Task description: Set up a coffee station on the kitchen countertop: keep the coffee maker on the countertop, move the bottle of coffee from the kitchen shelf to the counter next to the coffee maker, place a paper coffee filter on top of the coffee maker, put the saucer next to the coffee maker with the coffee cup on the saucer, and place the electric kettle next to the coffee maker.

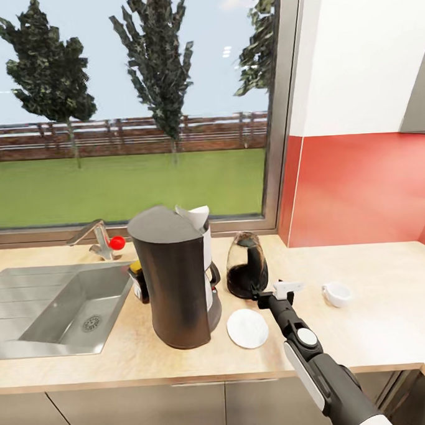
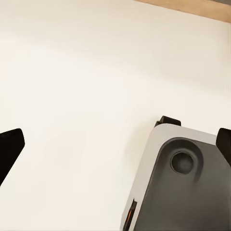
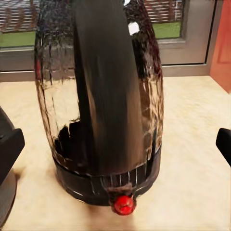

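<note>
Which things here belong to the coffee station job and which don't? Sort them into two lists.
Job:
coffee maker
paper coffee filter, on top of the maker
bottle of coffee, behind the maker
electric kettle
saucer
coffee cup, not yet on the saucer
countertop

Not the job:
sink
faucet

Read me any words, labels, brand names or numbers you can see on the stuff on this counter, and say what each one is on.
None can be read. The bottle of coffee is mostly hidden behind the coffee maker, so no label shows. The coffee maker and the electric kettle show no print; the kettle's red spot is plain.
</note>
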